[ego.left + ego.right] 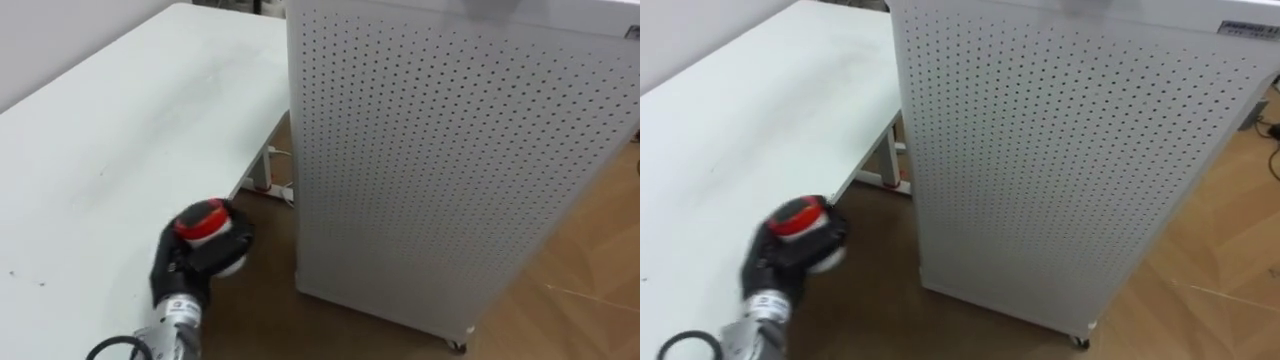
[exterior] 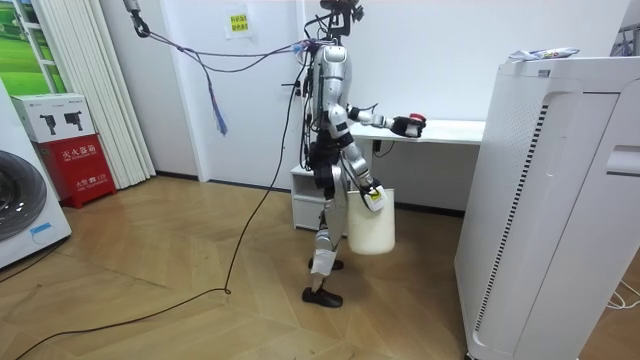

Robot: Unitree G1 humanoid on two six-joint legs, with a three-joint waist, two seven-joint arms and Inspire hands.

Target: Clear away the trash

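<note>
Left eye view first: the left hand (image 1: 188, 268) comes in from the lower left with its fingers curled round the garbage (image 1: 204, 224), a small red-and-white thing. It's up at the edge of the white table (image 1: 120, 130). Just beside the table stands a tall white perforated cabinet (image 1: 440, 170) on small wheels, and the wooden floor (image 1: 590, 270) runs between and under them.

Room view: the robot stands upright at the end of the table (image 2: 450, 130), facing the room view's right. Its left arm is stretched out at tabletop height with the red piece in hand. The right hand (image 2: 372, 197) hangs low at its side, and a white bucket (image 2: 370, 228) hangs from it; can't make out that grip from here. On the room view's left there's a washing machine (image 2: 20, 205), a red box (image 2: 78, 170) with a white box (image 2: 50, 115) on top, and a pale curtain (image 2: 95, 90). The tall cabinet is on the room view's right.

Right eye view: same deal, the hand wrapped round the red-and-white piece at the table's edge, cabinet close by.
</note>
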